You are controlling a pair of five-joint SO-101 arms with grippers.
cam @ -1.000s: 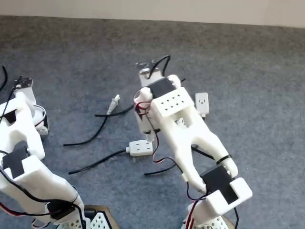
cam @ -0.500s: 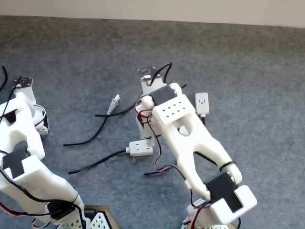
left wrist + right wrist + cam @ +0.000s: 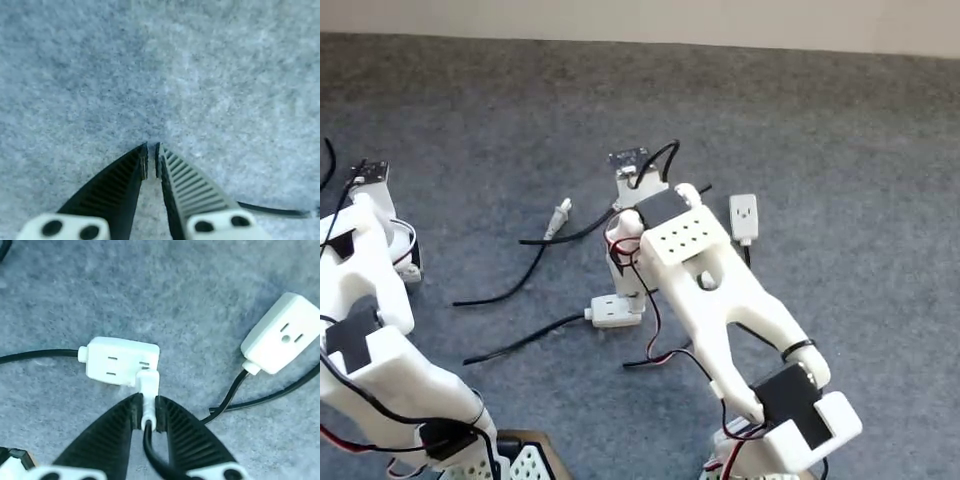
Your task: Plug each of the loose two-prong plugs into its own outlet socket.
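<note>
The white plug noses against the near edge of the outlet block on the carpet. Its long axis runs straight back into the right gripper, which is clamped on its cord end. The left gripper, off to the side, is pressed closed on nothing.

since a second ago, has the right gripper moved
Yes. In the high view the right gripper, shut on the plug, has slid back toward its arm's base, judged against the single outlet, which lay still.
</note>
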